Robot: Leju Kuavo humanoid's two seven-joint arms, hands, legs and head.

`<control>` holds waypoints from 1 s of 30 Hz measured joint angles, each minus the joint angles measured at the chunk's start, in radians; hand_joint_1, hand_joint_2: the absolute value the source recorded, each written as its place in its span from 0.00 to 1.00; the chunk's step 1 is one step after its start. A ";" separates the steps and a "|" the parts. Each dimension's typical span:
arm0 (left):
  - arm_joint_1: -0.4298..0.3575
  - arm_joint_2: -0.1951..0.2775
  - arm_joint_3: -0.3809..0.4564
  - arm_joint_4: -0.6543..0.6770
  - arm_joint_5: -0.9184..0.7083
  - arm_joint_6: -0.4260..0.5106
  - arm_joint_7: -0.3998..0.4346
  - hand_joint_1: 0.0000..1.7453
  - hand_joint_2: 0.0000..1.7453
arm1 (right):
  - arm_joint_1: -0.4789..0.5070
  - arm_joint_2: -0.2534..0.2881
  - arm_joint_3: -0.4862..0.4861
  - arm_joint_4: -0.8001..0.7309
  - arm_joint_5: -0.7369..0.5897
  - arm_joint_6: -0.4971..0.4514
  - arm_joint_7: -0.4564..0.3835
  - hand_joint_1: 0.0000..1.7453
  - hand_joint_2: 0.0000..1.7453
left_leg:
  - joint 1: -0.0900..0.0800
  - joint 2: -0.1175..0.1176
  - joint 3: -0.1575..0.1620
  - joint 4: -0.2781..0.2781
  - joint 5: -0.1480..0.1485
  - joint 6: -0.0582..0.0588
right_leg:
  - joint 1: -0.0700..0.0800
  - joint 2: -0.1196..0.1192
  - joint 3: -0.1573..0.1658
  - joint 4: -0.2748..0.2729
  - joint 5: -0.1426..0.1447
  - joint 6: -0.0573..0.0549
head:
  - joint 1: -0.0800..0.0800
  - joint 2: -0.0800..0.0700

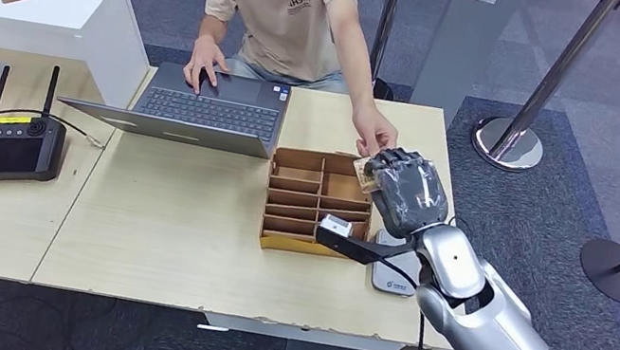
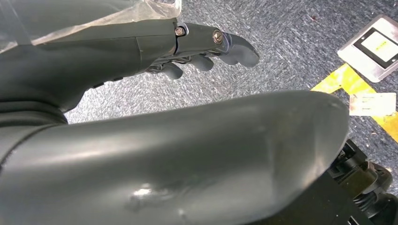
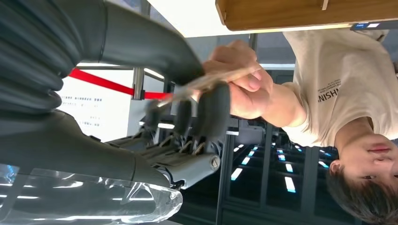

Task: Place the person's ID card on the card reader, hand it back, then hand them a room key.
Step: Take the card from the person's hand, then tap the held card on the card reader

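**Reception desk: card passing at the right hand**

Setting: pale wood-laminate desk (image 1: 179, 239), edges chipped, on grey-blue carpet; chrome stanchions w/ red belt behind.

Item 1, right hand (image 1: 405, 190): dark matte fingers on a silver arm, raised over the desk's far right corner. In the right wrist view the thumb and fingers are clamped on a thin flat card (image 3: 206, 84), tan, edge-on. Person's hand (image 1: 375, 135) pinches the same card from the other side. So both hold it: a hand-over in progress. Which card (ID or room key) and which way it passes: cannot tell from the frames.

Item 2, card reader (image 1: 393, 269): flat grey-white pad w/ rounded corners, on the desk just below the right hand, partly behind the forearm. Nothing seen lying on it.

Item 3, cardboard organiser (image 1: 314, 197): brown corrugated tray w/ slotted compartments, just left of the hand; my small white wrist camera juts over its front right corner.

Item 4, left hand (image 2: 206, 54): hangs over the carpet, dark fingers open, nearly straight, nothing in them.

Progress, as a judgement: mid-task at best; at least one hand-over is left.

Other: grey laptop (image 1: 202, 108), person typing; black controller w/ two antennas (image 1: 8, 143).
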 joint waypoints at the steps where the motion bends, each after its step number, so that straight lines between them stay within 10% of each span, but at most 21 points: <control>1: 0.000 0.000 0.000 0.000 -0.001 0.000 0.000 0.00 0.00 | 0.000 0.001 0.000 0.001 0.002 -0.001 0.000 1.00 1.00 | 0.000 0.000 0.000 0.000 0.000 0.000 | 0.000 0.000 0.000 0.000 0.000 0.000 | 0.000 0.000; 16: 0.000 0.000 0.000 0.000 0.004 0.027 -0.013 0.00 0.00 | 0.037 0.007 -0.019 0.008 -0.120 -0.078 0.000 1.00 1.00 | 0.000 0.000 0.000 0.000 0.000 0.000 | 0.000 0.000 0.000 0.000 0.000 0.000 | 0.000 0.000; 30: 0.002 -0.002 0.002 0.000 0.050 0.039 0.007 0.00 0.00 | 0.297 0.010 -0.230 0.040 -0.784 -0.261 -0.175 1.00 1.00 | 0.000 0.000 0.000 0.000 0.000 0.000 | 0.000 0.000 0.000 0.000 0.000 0.000 | 0.000 0.000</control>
